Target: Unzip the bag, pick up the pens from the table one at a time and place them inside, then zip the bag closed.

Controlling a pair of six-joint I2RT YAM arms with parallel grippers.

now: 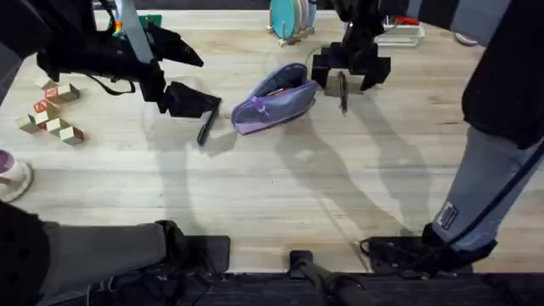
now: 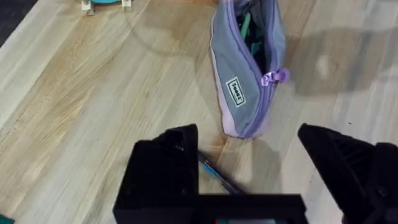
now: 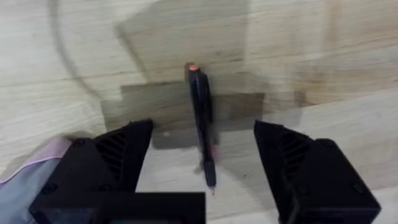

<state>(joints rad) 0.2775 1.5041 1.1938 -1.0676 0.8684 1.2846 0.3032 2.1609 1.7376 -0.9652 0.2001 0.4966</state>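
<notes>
The lavender bag [image 1: 274,98] lies on the table [image 1: 280,187] with its zipper open, and in the left wrist view the bag [image 2: 239,93] shows green items inside. One black pen [image 1: 204,129] lies left of the bag, under my left gripper [image 1: 191,76], which is open. From the left wrist, that pen [image 2: 217,175] lies on the wood between the spread fingers of the left gripper [image 2: 249,158]. A second pen [image 1: 342,93] lies right of the bag, below my open right gripper [image 1: 347,72]. In the right wrist view, this pen [image 3: 202,118] lies untouched between the right gripper's [image 3: 205,158] fingers.
Small wooden blocks [image 1: 53,110] and a cup [image 1: 8,170] sit at the table's left side. A teal plate rack [image 1: 291,17] and a white object [image 1: 401,32] stand at the far edge. Bare wood stretches across the near half.
</notes>
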